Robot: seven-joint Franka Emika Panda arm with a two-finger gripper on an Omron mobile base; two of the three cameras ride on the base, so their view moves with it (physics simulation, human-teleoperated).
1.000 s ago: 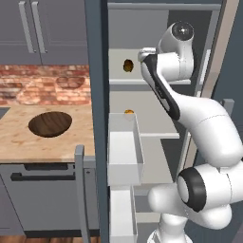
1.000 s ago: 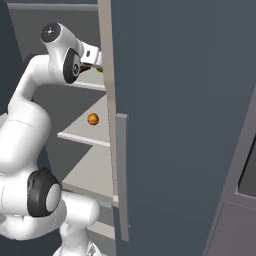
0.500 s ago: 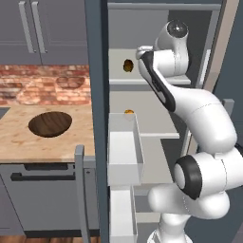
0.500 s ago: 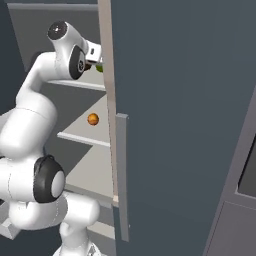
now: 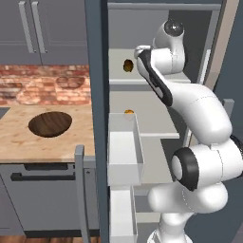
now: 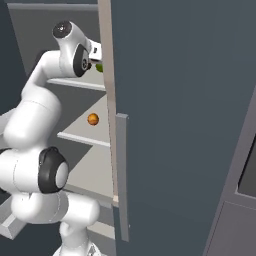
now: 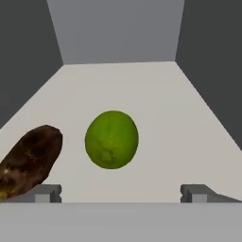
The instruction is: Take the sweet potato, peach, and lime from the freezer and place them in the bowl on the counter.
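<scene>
Currently, left base view: white arm is reaching into the tall dark blue-grey freezer (image 5: 97, 57); knobbly dark brown sweet potato (image 5: 127, 65) is lying on the upper shelf; wide dark wooden bowl (image 5: 50, 124) is waiting on the tan wood-grain counter (image 5: 19, 142).
Right base view: smooth orange peach (image 6: 93, 119) is sitting one shelf lower; bright green lime (image 6: 99, 67) is peeking beside the wrist.
Hand view: gripper (image 7: 121, 193) is standing spread wide, holding nothing; lime is sitting left of the midline, so shifting left before closing seems wise.
Axis: sweet potato's long axis is running diagonally, one end pointing toward the lower-left corner; lime is near-round, slightly taller.
</scene>
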